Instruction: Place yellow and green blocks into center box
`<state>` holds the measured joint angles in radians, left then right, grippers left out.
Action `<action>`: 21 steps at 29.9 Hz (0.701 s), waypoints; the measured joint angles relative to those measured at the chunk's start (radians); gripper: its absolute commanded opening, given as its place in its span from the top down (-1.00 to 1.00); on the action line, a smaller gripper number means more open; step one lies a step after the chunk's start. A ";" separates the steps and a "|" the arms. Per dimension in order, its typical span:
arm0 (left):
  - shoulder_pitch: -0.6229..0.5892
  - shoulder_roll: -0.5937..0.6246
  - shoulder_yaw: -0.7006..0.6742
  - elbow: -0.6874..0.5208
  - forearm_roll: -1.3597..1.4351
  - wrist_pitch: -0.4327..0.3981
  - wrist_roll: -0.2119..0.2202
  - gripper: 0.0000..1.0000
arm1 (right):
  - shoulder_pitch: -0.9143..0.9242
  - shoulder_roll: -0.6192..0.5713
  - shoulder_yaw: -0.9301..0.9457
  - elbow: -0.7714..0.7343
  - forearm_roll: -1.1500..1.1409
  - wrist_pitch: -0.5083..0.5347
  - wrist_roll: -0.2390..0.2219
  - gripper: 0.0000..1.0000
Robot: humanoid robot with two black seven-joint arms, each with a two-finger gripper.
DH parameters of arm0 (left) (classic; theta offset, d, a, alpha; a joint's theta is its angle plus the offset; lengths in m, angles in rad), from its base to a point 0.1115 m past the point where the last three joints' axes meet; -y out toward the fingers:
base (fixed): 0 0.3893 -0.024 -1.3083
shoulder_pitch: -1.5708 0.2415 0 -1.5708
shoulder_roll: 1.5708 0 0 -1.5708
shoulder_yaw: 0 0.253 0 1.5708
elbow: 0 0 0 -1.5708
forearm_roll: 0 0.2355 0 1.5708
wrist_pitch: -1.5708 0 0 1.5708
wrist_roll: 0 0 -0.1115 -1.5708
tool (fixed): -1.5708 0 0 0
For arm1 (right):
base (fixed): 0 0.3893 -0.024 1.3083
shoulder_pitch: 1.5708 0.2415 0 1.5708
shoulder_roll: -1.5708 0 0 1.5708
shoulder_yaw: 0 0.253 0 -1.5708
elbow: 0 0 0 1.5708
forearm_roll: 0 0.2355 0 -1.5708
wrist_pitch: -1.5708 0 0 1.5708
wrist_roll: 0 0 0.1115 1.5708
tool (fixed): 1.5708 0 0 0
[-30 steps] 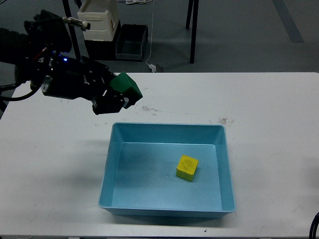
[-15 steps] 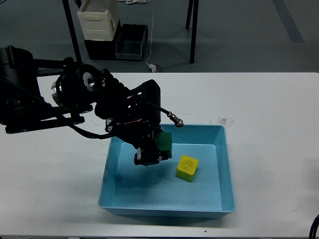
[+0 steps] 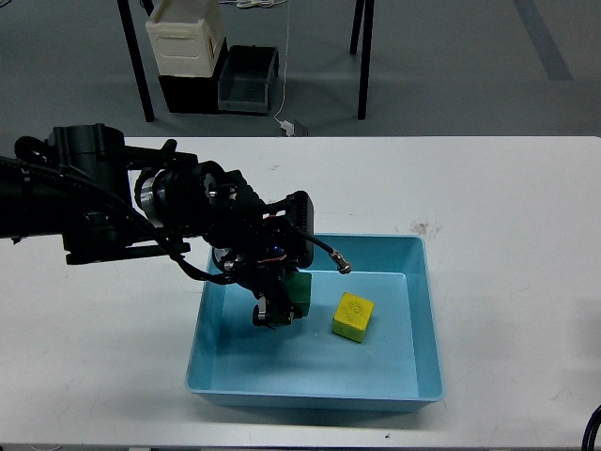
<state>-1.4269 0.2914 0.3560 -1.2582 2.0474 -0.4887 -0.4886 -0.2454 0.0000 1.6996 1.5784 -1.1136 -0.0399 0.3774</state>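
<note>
The light blue box [image 3: 424,310] sits in the middle of the white table. A yellow block [image 3: 352,316] lies on the box floor, right of centre. My left arm comes in from the left and bends down into the box. Its gripper [image 3: 279,305] is shut on the green block [image 3: 300,289], low over the box floor just left of the yellow block. The gripper body hides most of the green block; I cannot tell if the block touches the floor. My right gripper is out of view.
The white table [image 3: 507,216] extends around the box. Behind its far edge, on the floor, stand a white container [image 3: 185,33], a dark bin [image 3: 246,83] and table legs [image 3: 364,56].
My left gripper carried the green block from above the table behind the box over the box's rim, then lowered it toward the box floor beside the yellow block.
</note>
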 measured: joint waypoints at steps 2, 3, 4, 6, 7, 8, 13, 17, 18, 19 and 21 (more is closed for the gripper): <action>0.010 0.000 -0.005 0.001 -0.004 0.000 0.000 -0.99 | 0.000 0.000 0.000 0.000 0.000 0.000 0.000 -0.99; 0.016 0.000 -0.008 0.002 -0.006 0.000 0.000 -0.99 | 0.000 0.000 -0.001 0.000 0.000 0.000 0.000 -0.99; 0.023 0.001 -0.011 0.002 -0.011 0.000 0.000 -0.99 | 0.000 0.000 -0.002 0.000 0.000 0.001 0.000 -0.99; 0.037 0.001 -0.020 0.005 -0.025 0.000 0.000 -0.99 | 0.000 0.000 -0.003 0.002 0.000 0.002 0.001 -0.99; 0.046 0.002 -0.026 0.008 -0.038 0.000 0.000 -0.99 | 0.000 0.000 -0.004 0.005 0.001 0.003 0.001 -0.99; 0.054 0.003 -0.032 0.010 -0.050 0.000 0.000 -0.99 | 0.000 0.000 -0.004 0.006 0.001 0.003 0.001 -0.99; 0.080 0.031 -0.138 0.012 -0.174 0.000 0.000 -0.99 | 0.000 0.000 -0.004 0.012 0.003 0.003 0.002 -1.00; 0.120 0.098 -0.301 0.007 -0.410 0.000 0.000 -0.99 | 0.007 0.000 -0.014 0.017 0.004 0.006 0.002 -1.00; 0.137 0.112 -0.349 0.006 -0.485 0.000 0.000 -0.99 | 0.009 0.000 -0.019 0.021 0.004 0.008 0.002 -1.00; 0.156 0.124 -0.394 0.006 -0.558 0.000 0.000 -0.99 | 0.013 0.000 -0.024 0.026 0.004 0.008 0.002 -1.00; 0.195 0.144 -0.470 0.005 -0.680 0.000 0.000 -1.00 | 0.020 0.000 -0.032 0.033 0.005 0.009 0.002 -1.00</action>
<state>-1.2316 0.4351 -0.1135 -1.2531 1.3678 -0.4887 -0.4884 -0.2256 0.0000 1.6674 1.6119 -1.1091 -0.0305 0.3790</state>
